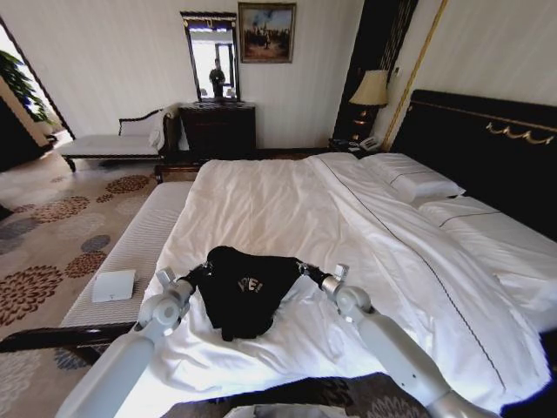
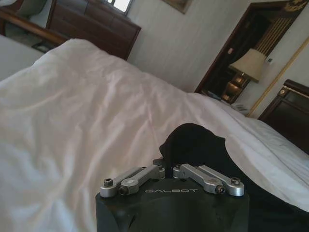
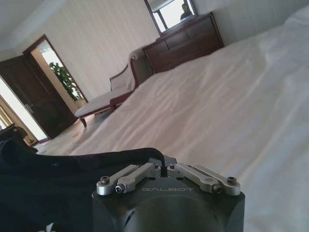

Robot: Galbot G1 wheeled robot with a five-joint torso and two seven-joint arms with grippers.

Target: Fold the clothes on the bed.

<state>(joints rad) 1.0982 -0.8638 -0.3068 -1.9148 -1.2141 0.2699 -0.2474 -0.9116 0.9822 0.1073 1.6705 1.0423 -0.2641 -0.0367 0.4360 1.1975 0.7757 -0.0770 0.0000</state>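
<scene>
Two-handed lift during folding. The left hand (image 1: 197, 276) and the right hand (image 1: 306, 271) each pinch an opposite edge of the black T-shirt (image 1: 244, 292), fingers drawn together on the cloth; in both wrist views the linkages meet on dark fabric. The garment hangs between the hands as a sagging pouch, its lower part resting on the white duvet (image 1: 278, 209) at the near end of the bed (image 1: 487, 139), with a fragment of white lettering facing up. To do this step well, judgement suggests keeping both hands level and moving them together, with enough tension between them to flatten the sag before the cloth is laid down; uneven travel would likely twist the shirt or drag the loose duvet into wrinkles. Ahead of both hands lies broad open bedding with nothing in the way. Outboard of the left hand the bed edge is near, with a white-cushioned bench (image 1: 139, 244) just beyond it; outboard of the right hand the duvet runs on toward the pillows (image 1: 418, 178).
</scene>
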